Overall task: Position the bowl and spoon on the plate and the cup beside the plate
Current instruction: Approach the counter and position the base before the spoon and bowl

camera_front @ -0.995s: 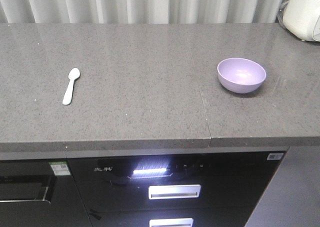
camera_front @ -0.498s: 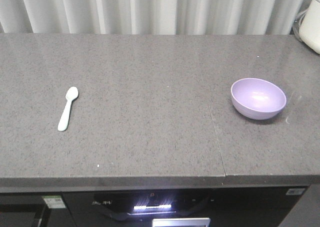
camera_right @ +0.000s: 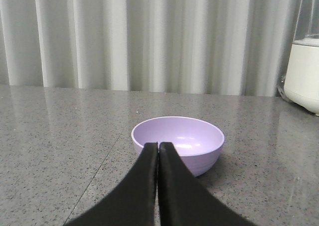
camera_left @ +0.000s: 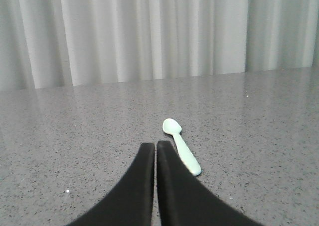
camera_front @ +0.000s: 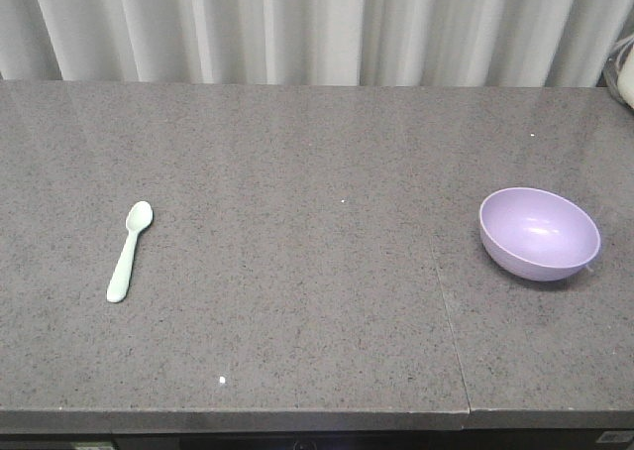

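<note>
On my left wrist feed the left jaws are pressed together with nothing between them, tips well above the grey tabletop (camera_front: 297, 172). The spoon (camera_left: 182, 146) lies flat just to the right of those tips. Its long axis runs mostly away from the jaws with a slight slant: the scoop end points ahead toward the curtain (camera_front: 297, 24), and the handle end sits nearer me and further right, alongside the tips. On the front feed the spoon (camera_front: 129, 252) lies far left, scoop end toward the curtain. The right jaws are also shut tight and empty. The bowl (camera_right: 178, 141) stands upright, mouth up, straight ahead of them; the tips overlap its near rim on the feed, but I cannot tell whether they touch. A white appliance (camera_right: 305, 71) stands beyond and to the right of them.
</note>
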`<state>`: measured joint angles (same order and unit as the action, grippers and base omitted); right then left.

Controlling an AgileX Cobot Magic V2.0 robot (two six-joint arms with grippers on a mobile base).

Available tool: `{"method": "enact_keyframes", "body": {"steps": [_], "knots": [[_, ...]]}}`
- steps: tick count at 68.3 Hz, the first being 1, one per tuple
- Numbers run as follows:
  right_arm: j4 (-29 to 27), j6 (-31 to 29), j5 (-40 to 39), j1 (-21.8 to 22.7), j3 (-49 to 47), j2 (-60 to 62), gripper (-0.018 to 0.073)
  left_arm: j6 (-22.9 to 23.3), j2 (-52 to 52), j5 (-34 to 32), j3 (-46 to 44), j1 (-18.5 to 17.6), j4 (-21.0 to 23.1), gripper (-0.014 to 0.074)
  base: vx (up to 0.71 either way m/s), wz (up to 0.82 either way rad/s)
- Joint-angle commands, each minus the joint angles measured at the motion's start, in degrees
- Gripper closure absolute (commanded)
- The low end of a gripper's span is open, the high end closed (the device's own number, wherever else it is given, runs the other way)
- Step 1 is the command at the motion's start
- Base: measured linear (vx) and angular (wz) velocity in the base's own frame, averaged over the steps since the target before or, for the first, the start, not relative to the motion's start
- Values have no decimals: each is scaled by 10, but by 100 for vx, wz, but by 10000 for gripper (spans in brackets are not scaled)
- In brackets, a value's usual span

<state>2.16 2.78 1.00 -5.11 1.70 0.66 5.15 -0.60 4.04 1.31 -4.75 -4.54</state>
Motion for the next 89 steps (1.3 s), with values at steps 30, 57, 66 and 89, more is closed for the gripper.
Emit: {"method": "enact_keyframes", "body": {"steps": [30, 57, 66, 89], "knots": [[2, -4, -42, 2, 5, 4, 570, 2, -8, -40, -10, 0, 5, 603, 2, 0], [2, -4, -42, 2, 5, 4, 570, 2, -8, -40, -10, 0, 5, 603, 0, 0], [2, -4, -42, 2, 5, 4, 570, 2, -8, -40, -10, 0, 5, 603, 0, 0], [2, -4, -41, 2, 5, 4, 570, 2, -8, -40, -10, 0, 5, 603, 0, 0]]}}
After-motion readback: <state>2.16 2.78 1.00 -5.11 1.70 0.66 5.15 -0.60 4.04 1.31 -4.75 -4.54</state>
